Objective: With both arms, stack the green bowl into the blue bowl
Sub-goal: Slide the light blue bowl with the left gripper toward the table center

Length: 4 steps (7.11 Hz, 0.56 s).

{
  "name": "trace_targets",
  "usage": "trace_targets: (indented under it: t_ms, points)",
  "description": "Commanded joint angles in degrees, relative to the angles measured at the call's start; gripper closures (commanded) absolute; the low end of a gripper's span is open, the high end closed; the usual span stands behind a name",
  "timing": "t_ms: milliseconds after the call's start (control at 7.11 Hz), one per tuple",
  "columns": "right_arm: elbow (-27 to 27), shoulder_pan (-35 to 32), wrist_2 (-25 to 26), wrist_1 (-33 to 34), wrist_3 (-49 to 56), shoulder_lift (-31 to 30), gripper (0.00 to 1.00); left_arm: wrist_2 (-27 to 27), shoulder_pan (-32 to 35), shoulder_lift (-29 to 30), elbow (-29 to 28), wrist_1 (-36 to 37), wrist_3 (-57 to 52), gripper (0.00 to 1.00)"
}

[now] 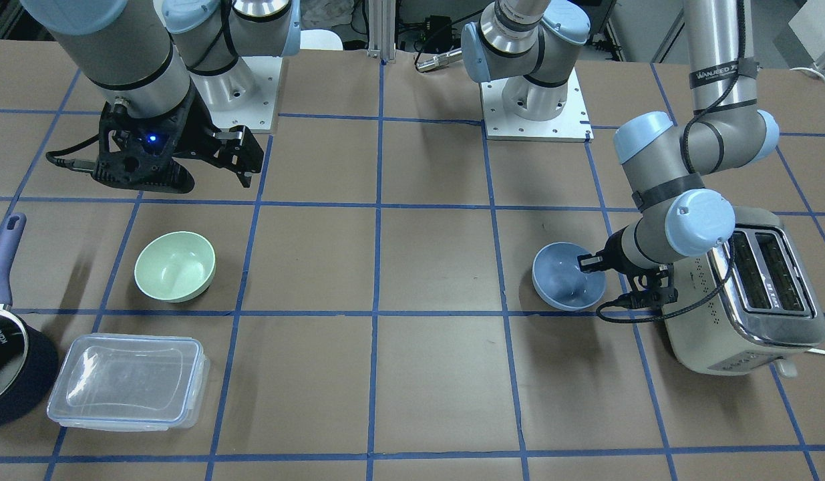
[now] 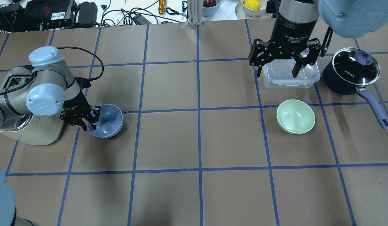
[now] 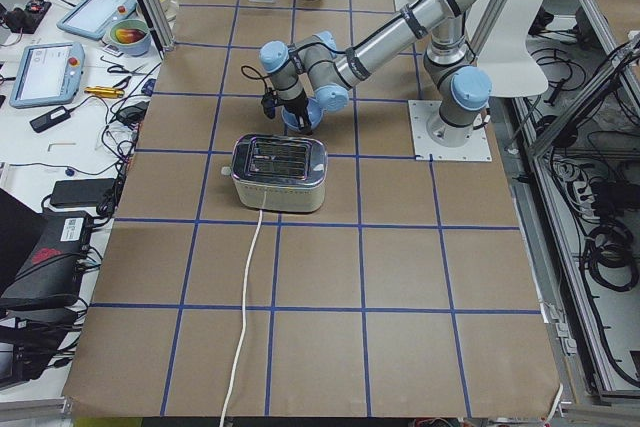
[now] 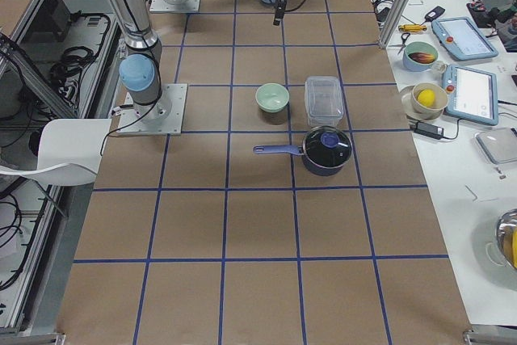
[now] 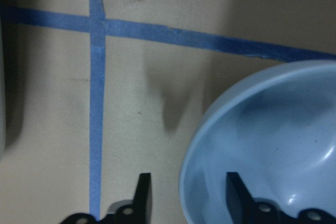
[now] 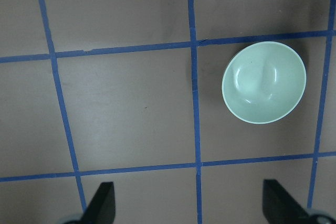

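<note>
The pale mint-green bowl [image 1: 175, 266] [image 2: 295, 116] [image 6: 264, 82] sits upright on the table by itself. My right gripper [image 2: 278, 73] [image 1: 212, 180] [image 6: 189, 208] hangs open well above the table, back from that bowl, holding nothing. The pale blue bowl [image 1: 562, 280] [image 2: 109, 121] [image 5: 273, 145] rests beside the toaster. My left gripper [image 2: 90, 123] [image 1: 589, 262] [image 5: 189, 200] is low at its rim, open. One finger is inside the bowl and one outside, with a visible gap on each side of the rim.
A cream and chrome toaster [image 1: 753, 294] [image 2: 24, 125] stands right behind the left wrist. A clear lidded container [image 1: 128, 381] [image 2: 288, 77] and a dark navy saucepan [image 1: 5, 361] [image 2: 351, 72] with a long handle lie near the green bowl.
</note>
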State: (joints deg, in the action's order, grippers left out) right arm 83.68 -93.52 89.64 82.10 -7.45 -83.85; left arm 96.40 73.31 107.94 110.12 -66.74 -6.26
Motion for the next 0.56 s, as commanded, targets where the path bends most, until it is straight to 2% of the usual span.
trace_targets:
  t_ms: [0,281,422]
  points:
    - [-0.01,0.0,0.01,-0.01,0.07,0.0,0.0,0.19,0.69,-1.59,-1.39,-0.23,0.28,1.0]
    - [-0.01,0.0,0.01,0.08,0.16,0.0,0.0,-0.6,5.24,-1.16,-4.63,-1.29,3.69,1.0]
    - [-0.01,0.0,0.01,0.08,0.51,0.0,0.0,-4.6,8.66,-1.07,-6.74,-1.55,7.98,1.0]
